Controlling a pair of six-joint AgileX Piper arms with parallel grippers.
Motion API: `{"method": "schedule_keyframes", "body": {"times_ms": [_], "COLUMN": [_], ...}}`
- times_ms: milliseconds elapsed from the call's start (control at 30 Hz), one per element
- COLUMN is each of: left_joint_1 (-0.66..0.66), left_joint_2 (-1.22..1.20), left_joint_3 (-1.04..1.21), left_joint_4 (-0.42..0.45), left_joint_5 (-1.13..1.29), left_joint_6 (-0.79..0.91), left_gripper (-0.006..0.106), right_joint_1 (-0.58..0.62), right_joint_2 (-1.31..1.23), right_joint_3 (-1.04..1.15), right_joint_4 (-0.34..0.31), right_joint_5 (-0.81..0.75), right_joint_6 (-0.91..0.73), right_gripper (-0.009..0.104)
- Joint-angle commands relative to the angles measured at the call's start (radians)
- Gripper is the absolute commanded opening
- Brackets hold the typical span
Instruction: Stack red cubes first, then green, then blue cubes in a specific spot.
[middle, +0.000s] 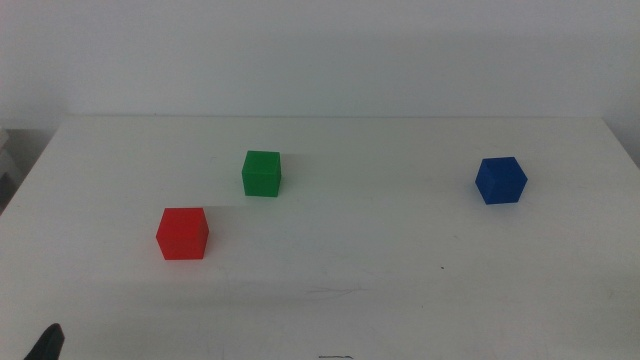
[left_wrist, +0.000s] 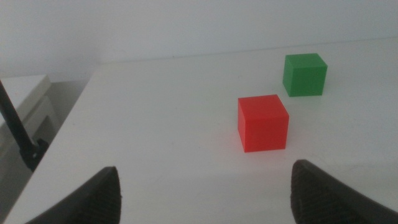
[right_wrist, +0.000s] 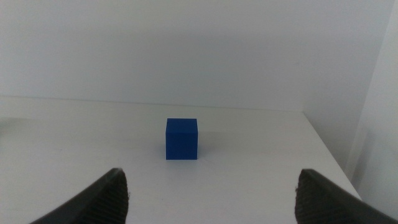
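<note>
Ahead of the left gripper (left_wrist: 205, 193), whose wide-apart dark jaws look like dull, faintly textured plastic, the red cube (left_wrist: 263, 122) has smooth matt faces with no gloss, and the green cube (left_wrist: 305, 74) beyond it has the same plain matt finish. Straight ahead of the right gripper (right_wrist: 211, 196), with jaws of the same dull dark material, the blue cube (right_wrist: 181, 139) looks equally smooth and matt. All three rest on a white table (middle: 400, 270) with a smooth, matt, faintly marked surface.
</note>
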Motion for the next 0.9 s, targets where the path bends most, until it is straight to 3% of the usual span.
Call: {"method": "schedule_keyframes", "body": {"times_ms": [0,400,667,867], "left_joint_1": [-0.002,-0.002,-0.002,-0.002], "left_joint_2": [0.010,0.565,0.854,1.075], "left_joint_3": [-0.032,-0.559,-0.719,-0.817], "left_joint_4": [-0.027,-0.030,-0.030,-0.092], "left_joint_5": [-0.062,0.400,0.417,0.465], "left_joint_6": [-0.016,-0.016,-0.034,-0.157], "left_gripper": [0.094,0.094,0.094,0.089], "right_joint_1": [-0.007,-0.007,-0.007,-0.007], "right_joint_2": [-0.024,-0.024,-0.024,-0.024], "right_joint_3": [-0.018,-0.018,-0.018,-0.018], "right_joint_4": [-0.012,-0.012,-0.012,-0.012], "right_joint_5": [-0.078,-0.078,-0.078,-0.078], "right_joint_6": [-0.016,-0.016,-0.016,-0.016], "right_gripper": [0.085,0.085,0.085,0.085]}}
